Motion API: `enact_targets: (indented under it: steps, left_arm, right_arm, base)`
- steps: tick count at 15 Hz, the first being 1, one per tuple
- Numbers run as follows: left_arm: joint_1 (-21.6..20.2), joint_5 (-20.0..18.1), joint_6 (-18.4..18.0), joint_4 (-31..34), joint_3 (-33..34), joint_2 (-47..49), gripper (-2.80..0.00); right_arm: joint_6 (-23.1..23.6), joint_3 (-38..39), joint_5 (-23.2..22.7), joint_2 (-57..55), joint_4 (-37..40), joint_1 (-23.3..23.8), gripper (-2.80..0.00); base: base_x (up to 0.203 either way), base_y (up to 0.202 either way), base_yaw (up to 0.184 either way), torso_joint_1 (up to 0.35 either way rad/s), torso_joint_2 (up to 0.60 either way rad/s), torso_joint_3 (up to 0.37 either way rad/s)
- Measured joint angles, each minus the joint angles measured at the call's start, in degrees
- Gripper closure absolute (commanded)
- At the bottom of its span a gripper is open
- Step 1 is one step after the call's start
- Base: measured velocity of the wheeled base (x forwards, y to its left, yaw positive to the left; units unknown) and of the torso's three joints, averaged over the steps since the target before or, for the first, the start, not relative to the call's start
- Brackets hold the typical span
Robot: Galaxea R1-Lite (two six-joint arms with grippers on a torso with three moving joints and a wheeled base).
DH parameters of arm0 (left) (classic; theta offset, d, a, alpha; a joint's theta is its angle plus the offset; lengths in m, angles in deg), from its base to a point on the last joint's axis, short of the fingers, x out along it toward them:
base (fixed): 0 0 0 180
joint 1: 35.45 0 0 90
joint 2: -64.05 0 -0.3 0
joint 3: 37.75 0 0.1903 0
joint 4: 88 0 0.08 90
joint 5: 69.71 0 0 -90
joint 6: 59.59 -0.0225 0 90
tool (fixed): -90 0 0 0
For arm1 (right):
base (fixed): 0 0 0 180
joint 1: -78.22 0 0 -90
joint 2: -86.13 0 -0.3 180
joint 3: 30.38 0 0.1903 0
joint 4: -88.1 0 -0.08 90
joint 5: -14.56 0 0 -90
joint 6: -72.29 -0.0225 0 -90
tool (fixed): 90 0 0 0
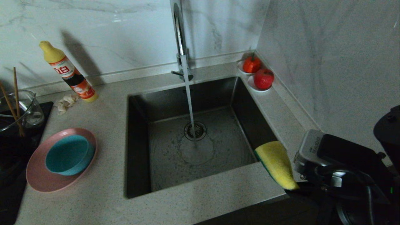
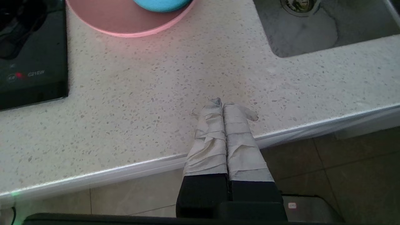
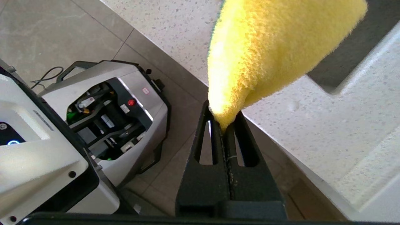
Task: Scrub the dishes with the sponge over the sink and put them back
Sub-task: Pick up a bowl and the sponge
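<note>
The teal bowl (image 1: 69, 154) sits inside the pink plate (image 1: 40, 178) on the counter left of the sink (image 1: 218, 93). Water runs from the chrome tap (image 1: 179, 37) onto the drain. My right gripper (image 3: 223, 120) is shut on one end of the yellow sponge (image 1: 276, 162), whose green face shows along one edge. It holds the sponge above the sink's near right corner. My left gripper (image 2: 222, 104), with taped fingers, is shut and empty over the counter's front edge. Ahead of it are the plate (image 2: 125, 22) and the bowl (image 2: 161, 4).
An orange detergent bottle (image 1: 70, 73) and a beige cloth wad (image 1: 65, 103) lie at the back left. A glass pot (image 1: 18, 109) with chopsticks stands on the black hob (image 1: 12, 150). Two red fruits on saucers (image 1: 263, 78) occupy the back right corner by the wall.
</note>
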Motion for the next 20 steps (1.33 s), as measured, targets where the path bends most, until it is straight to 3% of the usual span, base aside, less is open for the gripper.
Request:
enact_targets:
  steps: [5, 9, 16, 20]
  left_arm:
    - [0.0, 1.4, 0.2, 1.2, -2.2, 0.8, 0.0]
    - [-0.1, 2.9, 0.6, 2.1, -13.7, 10.2, 0.0]
    - [-0.4, 10.9, 0.8, 10.7, -41.0, 41.4, 0.0]
    - [-1.3, 12.8, 2.5, 15.2, -55.2, 63.6, 0.0]
  right_arm:
    - [-3.5, 0.7, -0.6, -0.4, -0.3, 0.7, 0.0]
    - [-5.0, 1.3, -1.1, -0.5, -0.5, 2.0, 0.0]
    - [-4.6, 1.0, -1.9, -0.9, -1.7, 3.4, 0.0]
    - [-5.1, 0.2, -2.0, -2.8, -1.7, 3.8, 0.0]
  base:
    - [0.0, 0.0, 0.0, 0.0, 0.0, 0.0]
    - [0.0, 0.0, 0.0, 0.0, 0.0, 0.0]
    - [0.0, 0.0, 0.0, 0.0, 0.0, 0.0]
    - [0.0, 0.0, 0.0, 0.0, 0.0, 0.0]
